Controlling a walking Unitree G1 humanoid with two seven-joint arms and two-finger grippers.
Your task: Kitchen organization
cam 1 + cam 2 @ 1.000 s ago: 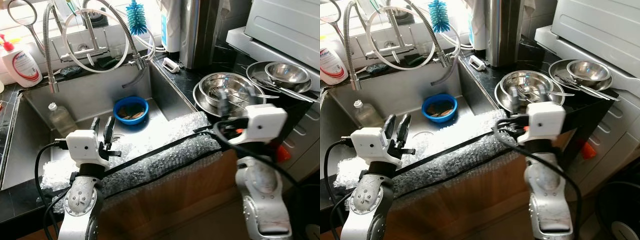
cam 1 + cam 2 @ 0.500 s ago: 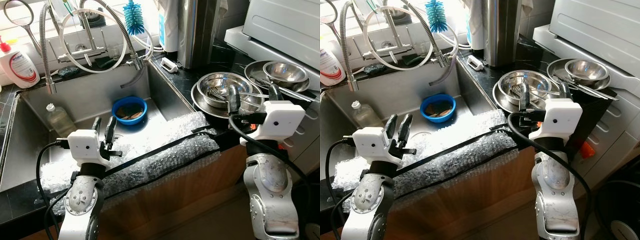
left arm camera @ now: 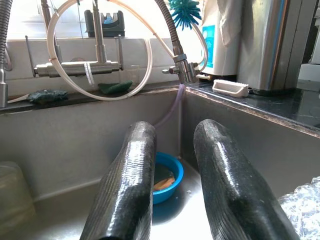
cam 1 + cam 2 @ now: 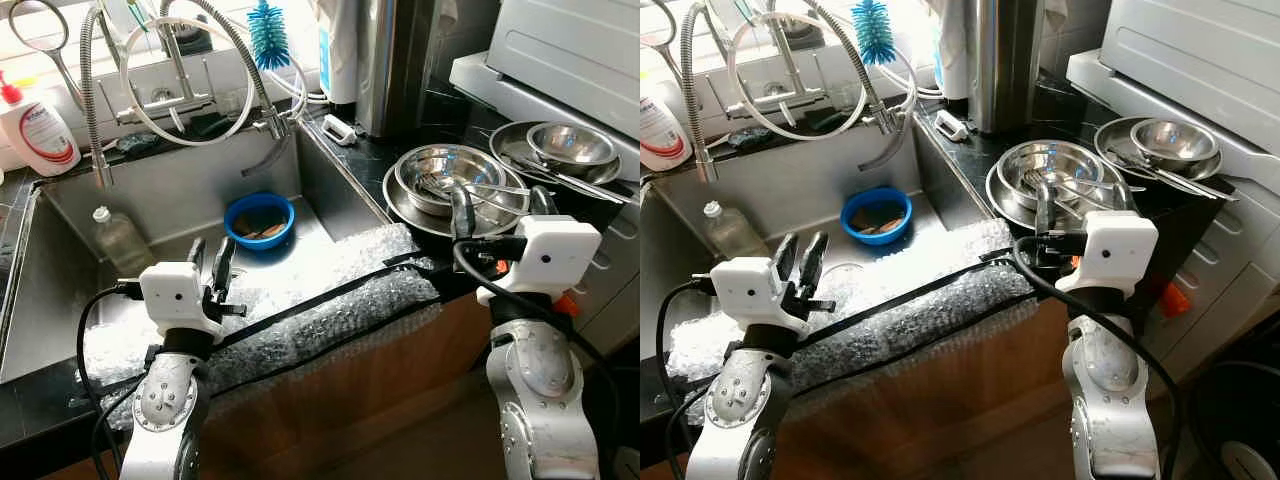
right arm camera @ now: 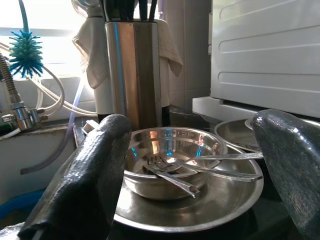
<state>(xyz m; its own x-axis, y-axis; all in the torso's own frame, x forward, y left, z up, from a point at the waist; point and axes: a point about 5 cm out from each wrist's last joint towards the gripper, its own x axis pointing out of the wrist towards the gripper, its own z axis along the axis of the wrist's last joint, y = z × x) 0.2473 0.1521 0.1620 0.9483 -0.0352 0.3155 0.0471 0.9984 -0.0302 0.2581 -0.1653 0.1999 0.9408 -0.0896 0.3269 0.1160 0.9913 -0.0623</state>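
Since a second ago the right arm swings out toward the steel dishes, and its right end effector (image 4: 496,205) now hangs spread wide at the near rim of the stacked bowls (image 4: 458,178), at about 3 o'clock in the head views. Nearer, at 8 o'clock, the left end effector (image 4: 209,268) hovers over the bubble wrap (image 4: 330,290) on the sink edge, fingers slightly parted and empty.

Judging by look, the bowls are stiff, light and slick; the forks (image 5: 172,175) lying loose inside would likely rattle or slide, so a pinch on the upper bowl's rim seems safest.

Farther off, the right wrist view shows the forks crossed in the top bowl and the tall steel canister (image 5: 136,70) behind. The left wrist view looks into the sink (image 3: 60,140) at the blue bowl (image 3: 167,172), food scraps inside.
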